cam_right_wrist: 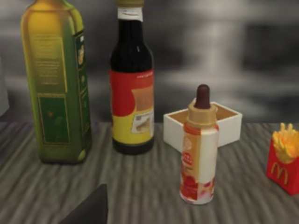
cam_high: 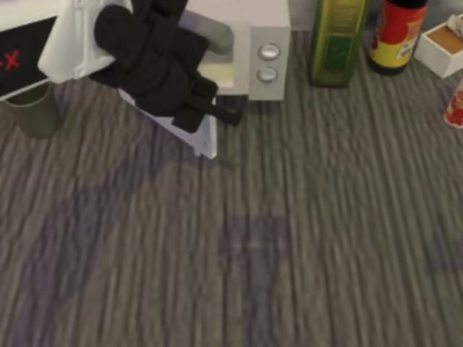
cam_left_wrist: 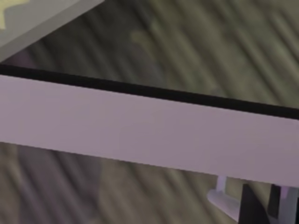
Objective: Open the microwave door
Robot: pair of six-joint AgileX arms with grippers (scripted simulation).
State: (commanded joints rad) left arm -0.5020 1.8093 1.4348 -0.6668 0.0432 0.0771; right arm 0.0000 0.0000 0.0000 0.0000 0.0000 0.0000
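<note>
The white microwave [cam_high: 269, 29] stands at the back of the table, its two silver knobs [cam_high: 268, 52] facing forward. The microwave door [cam_high: 207, 139] is swung well out toward the front left, baring the pale cream interior [cam_high: 217, 72]. My left arm reaches over it, and my left gripper [cam_high: 230, 114] sits at the door's free end. The left wrist view shows the door's edge [cam_left_wrist: 149, 126] as a broad pale band, with the dark fingers [cam_left_wrist: 252, 207] shut on its handle [cam_left_wrist: 224, 200]. My right gripper is outside the top view; one fingertip [cam_right_wrist: 96, 205] shows, set wide.
Right of the microwave stand a green oil bottle [cam_high: 337, 40], a dark sauce bottle [cam_high: 396, 32] and a small white box [cam_high: 445, 47]. A small dropper bottle [cam_right_wrist: 200, 154] and a red fries carton [cam_right_wrist: 285, 161] stand nearby. A grey-green cup [cam_high: 32, 108] sits at the left.
</note>
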